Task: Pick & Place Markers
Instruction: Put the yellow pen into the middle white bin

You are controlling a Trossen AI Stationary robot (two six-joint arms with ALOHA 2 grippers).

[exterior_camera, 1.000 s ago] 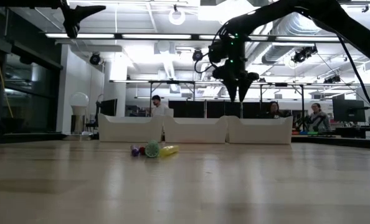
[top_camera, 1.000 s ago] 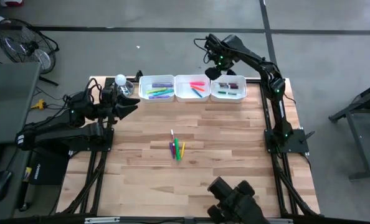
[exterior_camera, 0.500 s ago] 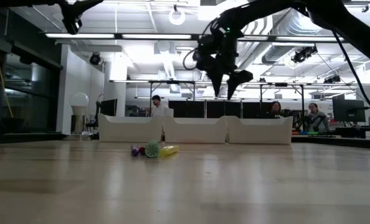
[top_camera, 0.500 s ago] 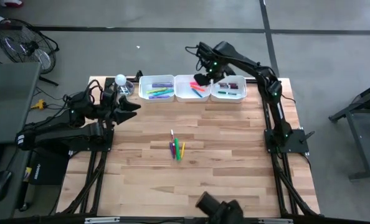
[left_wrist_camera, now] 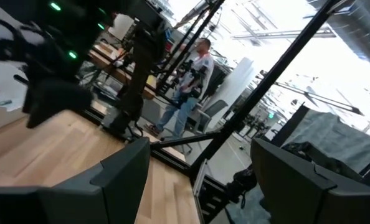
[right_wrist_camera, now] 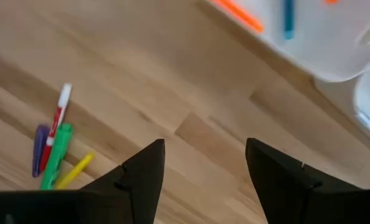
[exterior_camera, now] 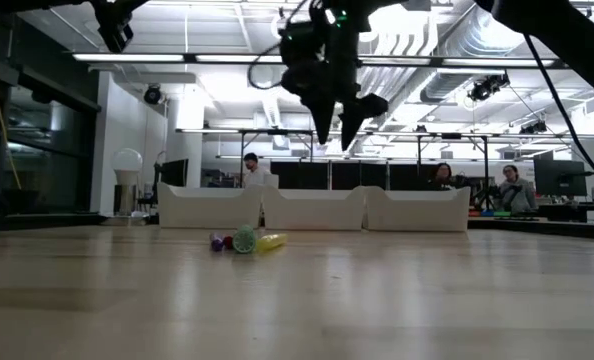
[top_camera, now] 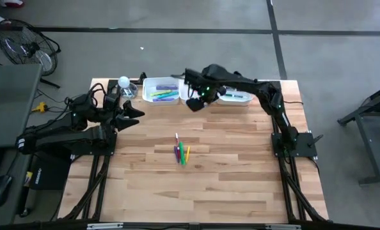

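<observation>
Right gripper [right_wrist_camera: 200,180] jaws spread, empty; markers [right_wrist_camera: 55,148] lie ahead & below. Prob light, stiff, slick, roll easily: pinch one across mid-barrel. Left gripper [top_camera: 137,109] also spread, idle.

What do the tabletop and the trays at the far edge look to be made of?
Tabletop: looks like wood, butcher-block style, with pale and tan strips, visible grain and a dull sheen.
Trays: probably moulded plastic; white, smooth, thin-walled with rounded corners, slightly glossy. Neither can be confirmed by look alone.
</observation>
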